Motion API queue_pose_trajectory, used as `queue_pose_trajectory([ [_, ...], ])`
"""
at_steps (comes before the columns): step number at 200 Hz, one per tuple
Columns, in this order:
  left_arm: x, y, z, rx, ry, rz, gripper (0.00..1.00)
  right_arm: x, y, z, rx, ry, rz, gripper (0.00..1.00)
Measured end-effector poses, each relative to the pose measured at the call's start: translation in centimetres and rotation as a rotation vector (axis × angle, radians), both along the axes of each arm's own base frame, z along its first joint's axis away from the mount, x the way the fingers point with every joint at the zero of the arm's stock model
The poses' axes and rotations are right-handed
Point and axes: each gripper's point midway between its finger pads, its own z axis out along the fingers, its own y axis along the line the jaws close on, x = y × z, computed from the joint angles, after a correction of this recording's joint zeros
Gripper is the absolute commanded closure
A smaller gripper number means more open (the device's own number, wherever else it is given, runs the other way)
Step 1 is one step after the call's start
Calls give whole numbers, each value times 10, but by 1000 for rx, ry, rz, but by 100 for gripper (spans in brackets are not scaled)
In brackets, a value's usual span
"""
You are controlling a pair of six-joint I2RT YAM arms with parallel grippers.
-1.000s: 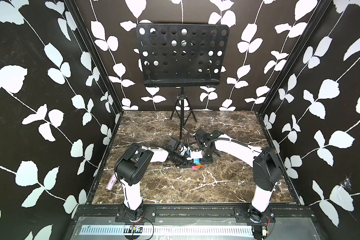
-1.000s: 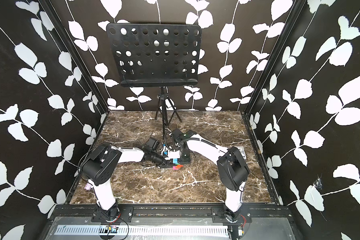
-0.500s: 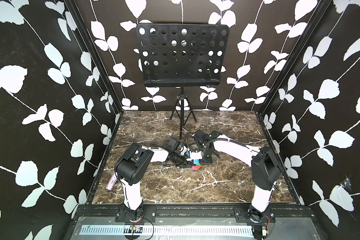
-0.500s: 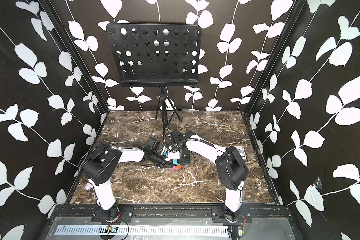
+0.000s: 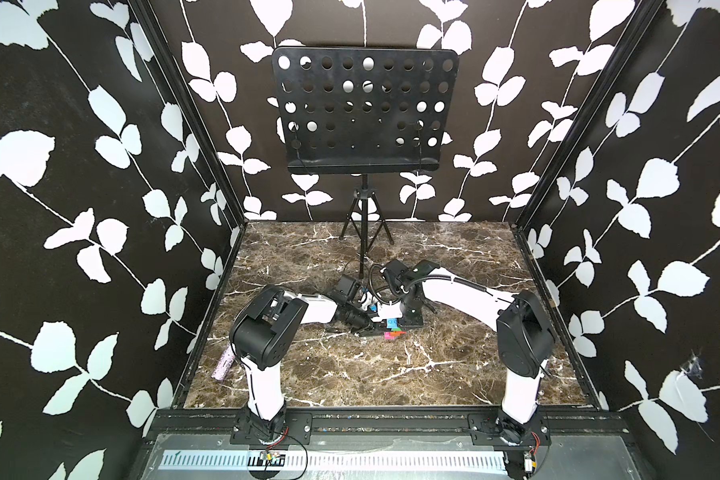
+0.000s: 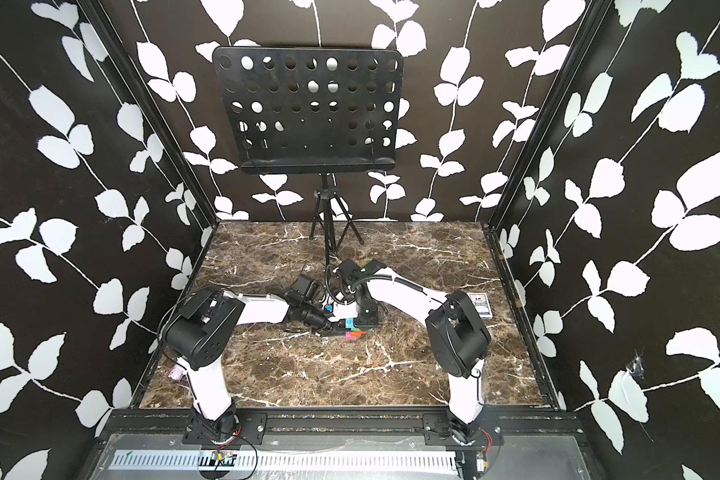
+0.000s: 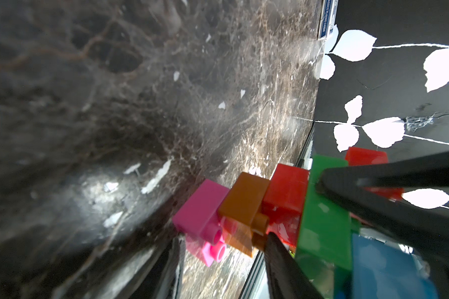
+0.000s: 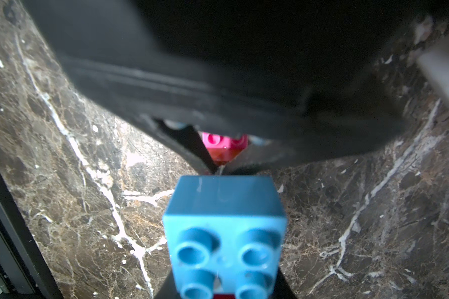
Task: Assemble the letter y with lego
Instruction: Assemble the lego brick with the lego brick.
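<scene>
On the marble table [image 5: 350, 374] almost nothing has moved over the last second: the right arm [image 5: 466, 291] has only edged inward. Mid-table, the left end effector [image 5: 370, 330] is open around the letter y [image 5: 395, 333] by its green bar [image 7: 324, 214] — the right end effector [image 5: 391, 316] grasps the blue brick [image 8: 224, 233] at the bar's end. That stillness suggests the brick is being pressed home — not yet let go.

Brown marble tabletop [image 5: 391, 374]: music stand tripod [image 5: 364, 232] at rear, card box [image 6: 480, 305] near right edge, pink glittery stick [image 5: 222, 368] at left edge.
</scene>
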Motion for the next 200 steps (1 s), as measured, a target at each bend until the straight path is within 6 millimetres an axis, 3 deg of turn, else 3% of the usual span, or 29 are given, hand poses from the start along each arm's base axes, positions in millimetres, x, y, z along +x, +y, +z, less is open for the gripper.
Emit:
queue_pose_trajectory([
  [64, 3, 1, 1, -1, -8, 5, 42, 0, 0, 1, -9, -5, -3, 75],
  [89, 6, 3, 5, 0, -13, 20, 31, 0, -2, 1, -17, -7, -14, 75],
  [164, 31, 23, 13, 43, -62, 102, 24, 0, 7, 7, 49, 12, -67, 75],
  [200, 55, 47, 22, 68, -106, 168, 24, 4, 10, 25, 152, 53, -176, 75],
])
